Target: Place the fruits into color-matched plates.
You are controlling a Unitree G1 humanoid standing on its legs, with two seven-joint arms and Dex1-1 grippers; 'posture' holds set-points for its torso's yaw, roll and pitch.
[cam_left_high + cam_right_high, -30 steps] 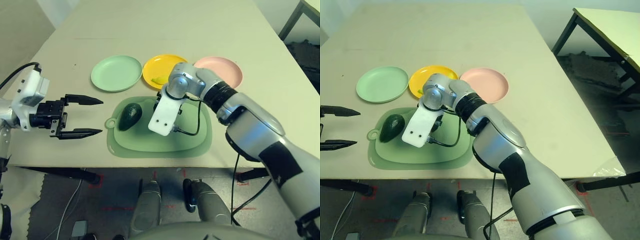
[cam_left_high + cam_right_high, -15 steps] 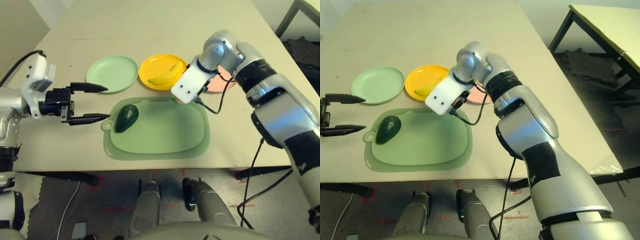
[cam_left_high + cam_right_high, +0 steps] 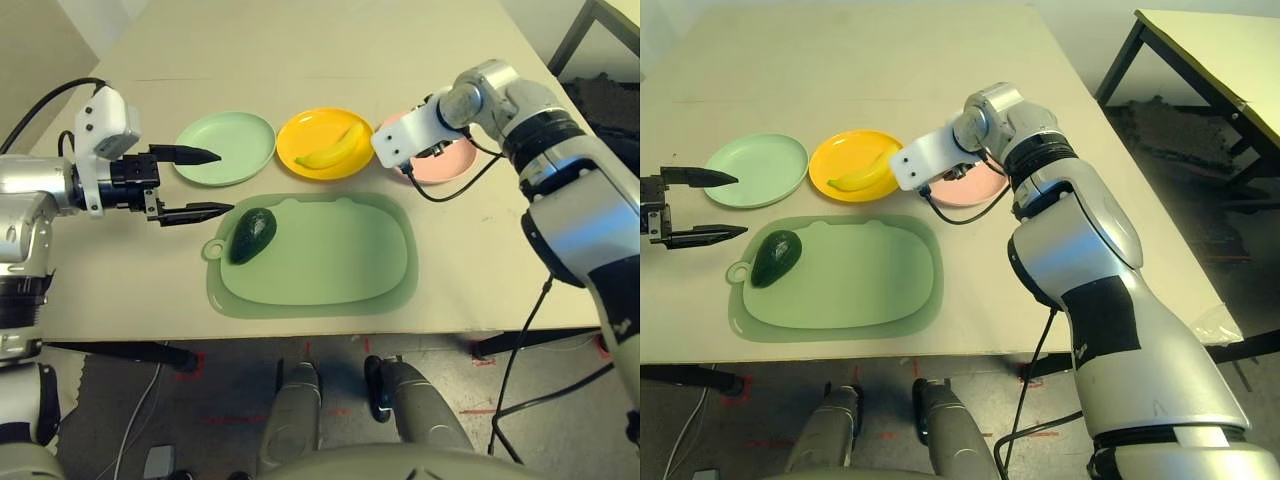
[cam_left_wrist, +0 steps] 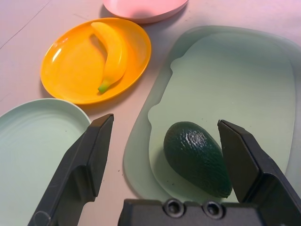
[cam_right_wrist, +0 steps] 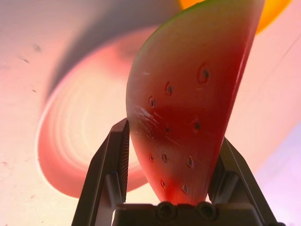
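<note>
A dark green avocado lies at the left end of the green mat. My left gripper is open just left of it, fingers pointing toward it, one over the rim of the mint green plate. The yellow banana rests in the yellow plate. My right gripper is shut on the red watermelon wedge and hovers above the pale pink plate. In the head views its white wrist block hides the wedge.
The three plates stand in a row behind the mat, mint, yellow, then pink. A black cable loops from my right wrist over the pink plate's front edge. The table's front edge runs close below the mat. Another table stands far right.
My right arm has swung from over the mat, rightward and back, to above the pink plate with the watermelon wedge. My left gripper has moved mostly back, toward the mint green plate.
</note>
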